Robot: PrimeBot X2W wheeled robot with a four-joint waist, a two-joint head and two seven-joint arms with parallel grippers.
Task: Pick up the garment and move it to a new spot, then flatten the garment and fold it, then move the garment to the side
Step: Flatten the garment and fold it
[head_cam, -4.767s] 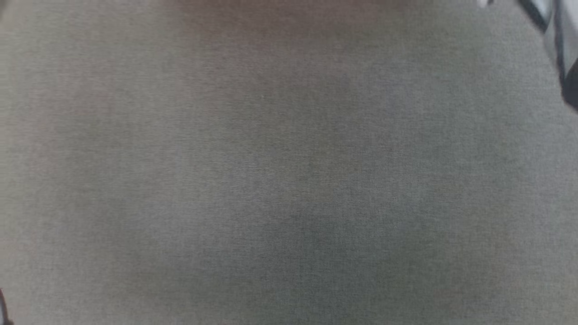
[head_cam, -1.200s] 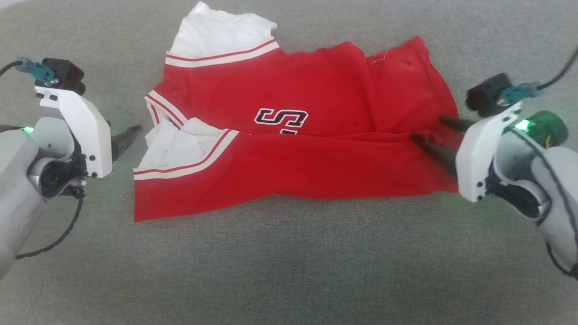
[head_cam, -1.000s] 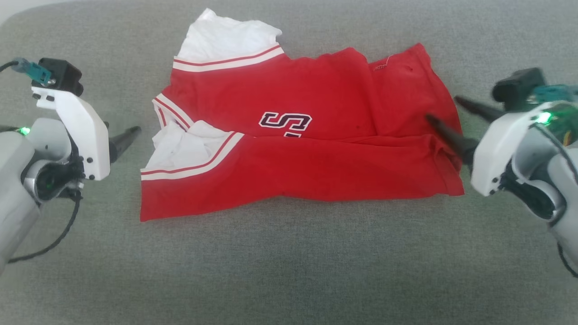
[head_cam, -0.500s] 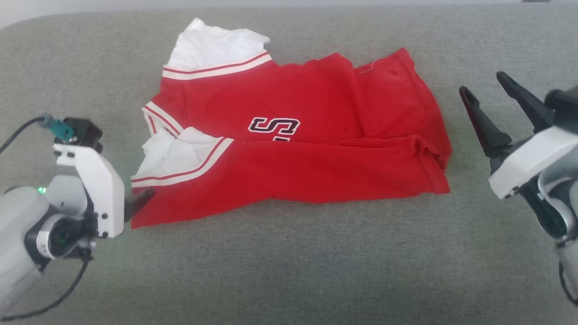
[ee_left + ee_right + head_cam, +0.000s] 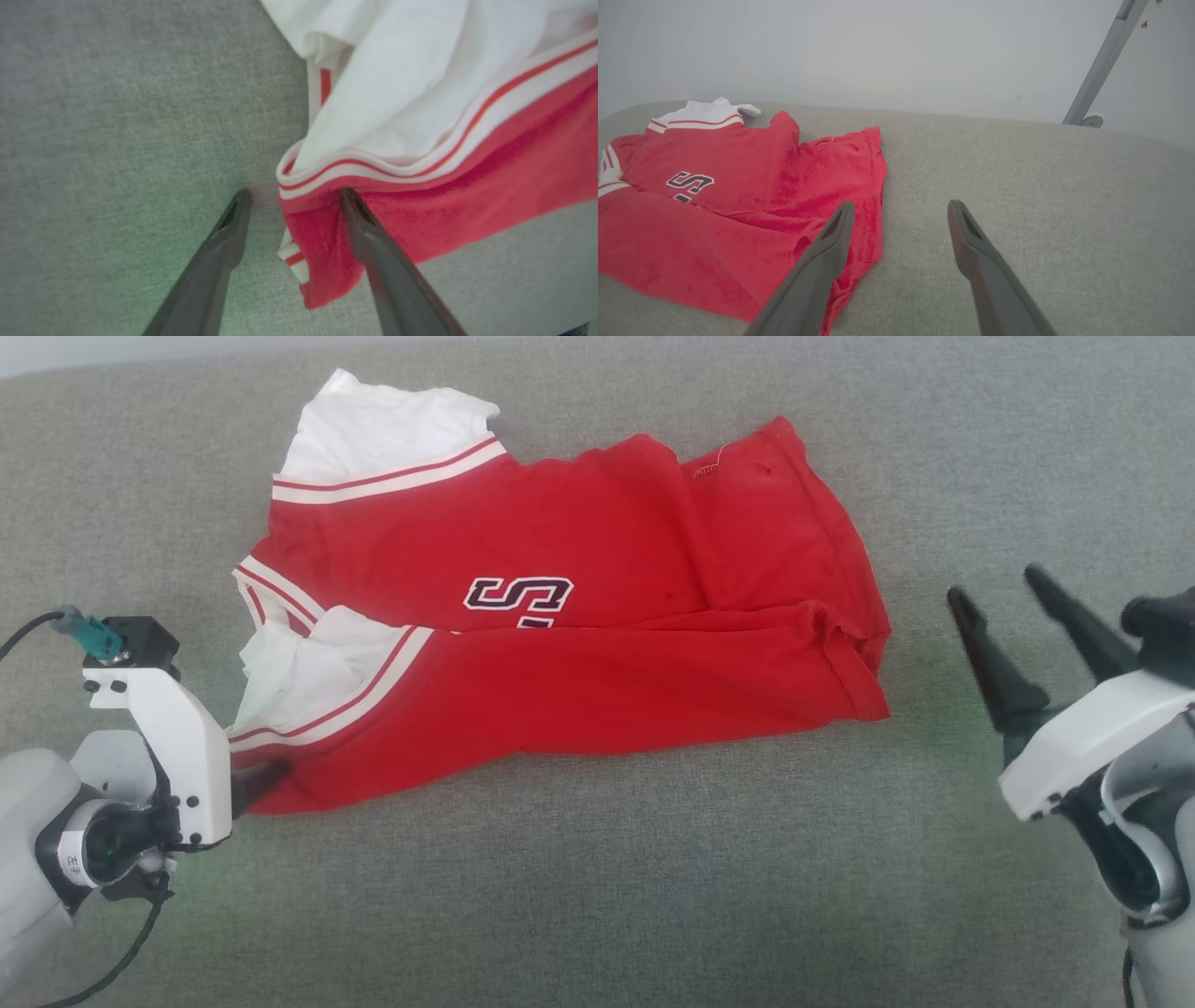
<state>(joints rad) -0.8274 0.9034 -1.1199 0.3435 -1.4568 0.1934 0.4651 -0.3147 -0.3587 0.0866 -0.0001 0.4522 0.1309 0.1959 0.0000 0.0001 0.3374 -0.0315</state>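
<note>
The garment [image 5: 560, 644] lies on the grey upholstered surface [image 5: 597, 896], doubled over along its length with 1 white sleeve [image 5: 308, 663] bunched at its left end and the lettering half hidden under the fold. The left gripper [image 5: 294, 192] is spread wide and grasps nothing: 1 finger rests on the red cloth at the near-left corner, the other over bare upholstery, so the jaws straddle the edge. The right gripper [image 5: 997, 588] is likewise spread and empty, off the garment's right end. The main risk is a shallow pinch at that corner (several layers and the striped trim [image 5: 373, 163] meet there), which could catch only the top layer and peel the fold open. A pull from the left alone would probably skew the garment, and the coarse surface could drag and crumple the far end.
</note>
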